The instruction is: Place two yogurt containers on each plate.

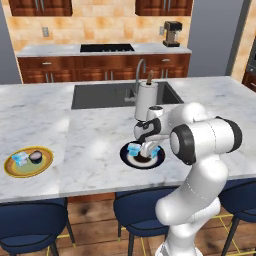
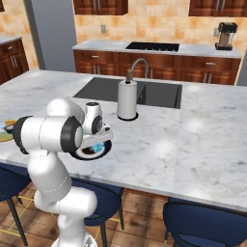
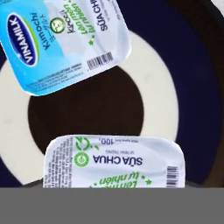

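The black plate [image 1: 142, 165] with a white ring [image 3: 162, 109] and brown centre lies on the island's near side. My gripper [image 1: 148, 150] hangs low over it, pointing down. One pale-blue yogurt container [image 1: 134, 149] [image 3: 65, 39] rests on the plate's left part. A second one [image 3: 113, 162] [image 2: 99, 146] sits right under my hand, hiding the fingertips, so I cannot tell whether the jaws still hold it. Far left, the golden-yellow plate [image 1: 28, 161] carries a pale-blue tub [image 1: 21, 159] and a dark round cup [image 1: 36, 157].
A tall white cylinder with a brown stick [image 1: 146, 102] stands just behind the black plate, at the sink [image 1: 105, 95] edge, beside the faucet. Blue stools [image 1: 30, 220] line the island's near edge. My own arm [image 2: 53, 135] blocks much of the plate from the right.
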